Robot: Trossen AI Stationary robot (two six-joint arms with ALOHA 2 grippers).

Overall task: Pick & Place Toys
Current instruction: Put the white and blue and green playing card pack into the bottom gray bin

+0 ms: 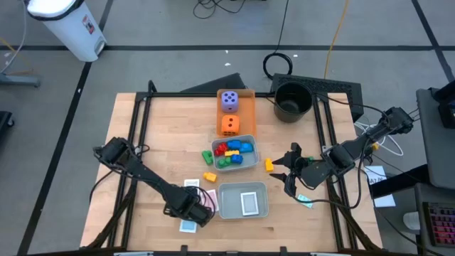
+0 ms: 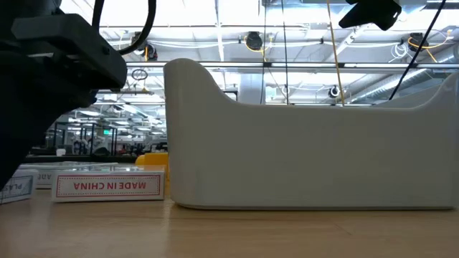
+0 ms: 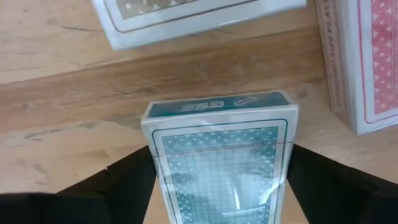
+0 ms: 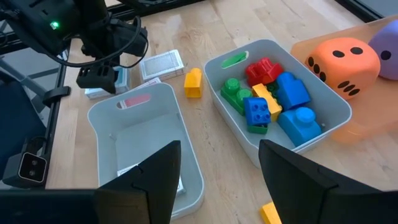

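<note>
Left gripper (image 1: pixel 190 213) sits low near the desk's (image 1: pixel 163 135) front edge, and on my wrist feed I see it closing around a teal card pack (image 3: pixel 224 162), one finger (image 3: pixel 124 186) at each long side. A white pack (image 3: pixel 186 15) and a pink pack (image 3: pixel 367 62) lie on the wood close by. Just beside that gripper stands the front grey tray (image 1: pixel 229 201), with one pack (image 1: pixel 249 203) lying flat in it. Right gripper (image 1: pixel 290 171) hovers toward the desk's right edge with its fingers spread apart, grasping nothing. A yellow brick (image 1: pixel 269 164) lies close to it, another yellow brick (image 1: pixel 209 176) near the desk's middle. Red, green, blue and yellow bricks (image 4: pixel 273 93) fill the second grey tray (image 4: pixel 339 112). Behind it, the orange die (image 1: pixel 229 125) and purple die (image 1: pixel 228 101) rest on the orange tray (image 1: pixel 247 114) at the back edge.
</note>
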